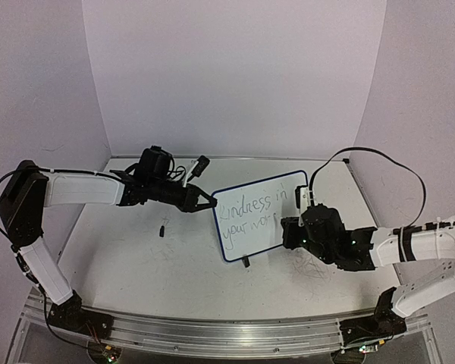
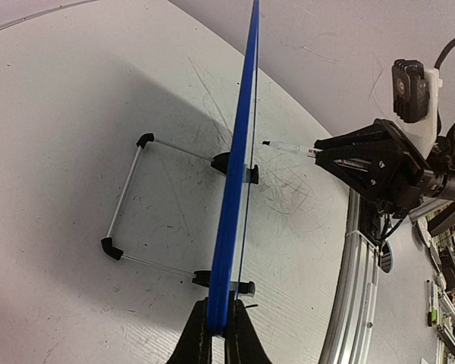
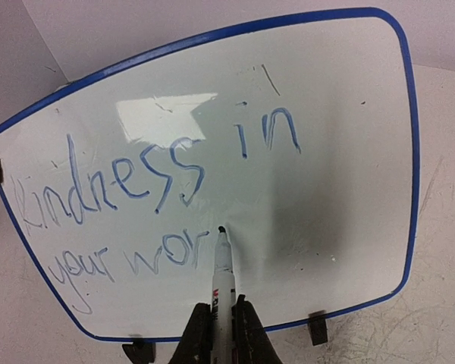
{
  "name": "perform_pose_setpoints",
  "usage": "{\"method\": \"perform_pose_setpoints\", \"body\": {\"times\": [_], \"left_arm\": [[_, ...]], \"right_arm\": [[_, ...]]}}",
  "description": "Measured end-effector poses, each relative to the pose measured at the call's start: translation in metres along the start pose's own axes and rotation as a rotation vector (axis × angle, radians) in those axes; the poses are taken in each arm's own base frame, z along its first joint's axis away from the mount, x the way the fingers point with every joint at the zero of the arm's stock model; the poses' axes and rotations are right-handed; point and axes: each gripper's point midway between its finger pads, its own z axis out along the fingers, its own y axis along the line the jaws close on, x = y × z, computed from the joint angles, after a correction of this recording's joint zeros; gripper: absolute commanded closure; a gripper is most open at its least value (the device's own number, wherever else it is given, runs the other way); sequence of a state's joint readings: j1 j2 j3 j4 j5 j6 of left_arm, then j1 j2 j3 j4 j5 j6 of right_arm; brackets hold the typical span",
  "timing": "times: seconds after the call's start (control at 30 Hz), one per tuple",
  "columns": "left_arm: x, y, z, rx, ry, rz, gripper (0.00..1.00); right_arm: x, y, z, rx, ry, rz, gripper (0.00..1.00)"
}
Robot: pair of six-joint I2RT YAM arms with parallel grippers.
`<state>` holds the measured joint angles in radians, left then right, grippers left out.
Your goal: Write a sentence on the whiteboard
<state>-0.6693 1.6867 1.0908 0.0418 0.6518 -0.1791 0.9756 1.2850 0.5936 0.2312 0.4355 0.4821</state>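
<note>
Right hand (image 3: 221,315) clamped on marker (image 3: 223,262), tip at sentence (image 3: 159,174); left hand (image 2: 218,315) clamped on whiteboard (image 2: 239,174) edge.

- The left arm (image 1: 83,189) rises from its base to a bent elbow well left of the whiteboard (image 1: 265,220). Its forearm then runs level toward the board's left edge.
- The left gripper (image 2: 218,334) is at that edge, with its jaws clamped on the frame, one finger on each face.
- The right arm (image 1: 417,246) lies low, with its forearm reaching in from the board's right.
- The right gripper (image 3: 224,322) faces the board's front near its lower edge. Its jaws are pinched on a marker (image 3: 221,265), whose tip is at the board's face.
</note>
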Motion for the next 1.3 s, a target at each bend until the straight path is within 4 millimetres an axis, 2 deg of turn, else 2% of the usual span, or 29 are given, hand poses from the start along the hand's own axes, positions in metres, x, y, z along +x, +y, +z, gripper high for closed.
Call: {"method": "perform_pose_setpoints", "body": {"times": [0.23, 0.67, 1.3], "left_arm": [[0.000, 0.000, 0.000, 0.000, 0.000, 0.000, 1.00], [0.000, 0.000, 0.000, 0.000, 0.000, 0.000, 1.00], [0.000, 0.000, 0.000, 0.000, 0.000, 0.000, 1.00]], "right_arm": [[0.018, -0.002, 0.007, 0.006, 0.047, -0.009, 1.00], [0.019, -0.011, 0.012, 0.060, 0.033, -0.008, 1.00], [0.014, -0.004, 0.013, 0.028, 0.020, -0.016, 1.00]]}}
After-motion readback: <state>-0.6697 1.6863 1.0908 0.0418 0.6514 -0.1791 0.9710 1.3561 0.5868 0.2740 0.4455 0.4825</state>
